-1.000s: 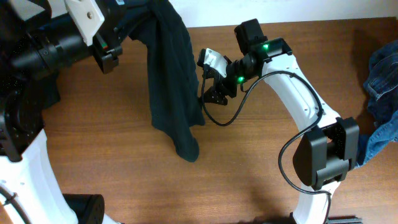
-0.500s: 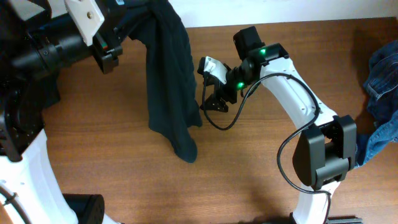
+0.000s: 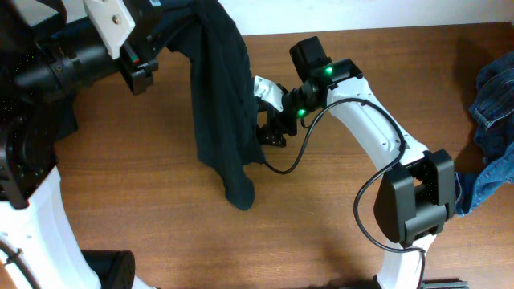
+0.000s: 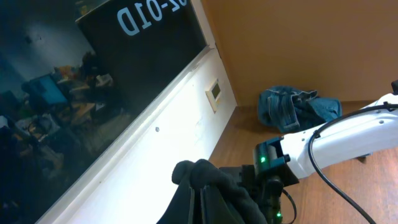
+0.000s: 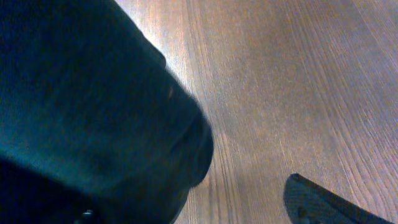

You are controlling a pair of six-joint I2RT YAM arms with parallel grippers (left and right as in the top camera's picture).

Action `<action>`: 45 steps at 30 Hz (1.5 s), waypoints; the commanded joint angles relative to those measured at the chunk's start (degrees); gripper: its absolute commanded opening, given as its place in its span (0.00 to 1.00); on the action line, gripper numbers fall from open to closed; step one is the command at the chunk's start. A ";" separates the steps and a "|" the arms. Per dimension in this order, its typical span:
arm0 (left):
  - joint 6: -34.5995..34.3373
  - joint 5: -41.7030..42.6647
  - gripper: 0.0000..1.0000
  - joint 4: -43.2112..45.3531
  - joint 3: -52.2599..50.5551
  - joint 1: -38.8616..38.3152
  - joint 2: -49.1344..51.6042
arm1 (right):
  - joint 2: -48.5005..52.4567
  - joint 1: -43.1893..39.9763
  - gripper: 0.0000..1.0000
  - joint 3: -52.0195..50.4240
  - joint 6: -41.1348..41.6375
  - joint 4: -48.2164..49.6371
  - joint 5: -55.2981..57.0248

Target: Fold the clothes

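Right, two garments: one black T-shirt (image 3: 221, 120) hangs clenched in the left gripper (image 4: 204, 202), its low end touching the bench (image 3: 321, 233); one blue denim piece (image 3: 494, 112) lies far right. Right gripper (image 3: 269, 132) is spread beside the T-shirt.

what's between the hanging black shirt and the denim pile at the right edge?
Overhead view: between black shirt and denim pile, only the right arm over bare table; its tool sits at the shirt's edge.

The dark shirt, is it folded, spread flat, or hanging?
Hanging, unfolded: the dark T-shirt drapes in a bunched column from up high, its lower end reaching the table.
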 commanded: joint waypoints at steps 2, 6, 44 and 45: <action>-0.35 1.25 0.00 0.35 0.42 0.28 -1.05 | 0.24 0.50 0.34 -0.28 -0.57 0.13 -1.51; -0.35 1.22 0.00 0.37 0.42 0.28 -1.16 | 0.22 -0.50 0.04 -0.22 1.62 0.20 -0.98; -24.41 -31.41 0.00 -4.24 0.31 5.31 7.17 | -9.07 -18.62 0.04 31.80 23.93 -27.89 20.37; -25.24 -31.41 0.00 -4.81 0.31 6.10 7.37 | -9.07 -19.63 0.04 32.20 25.09 -27.93 20.37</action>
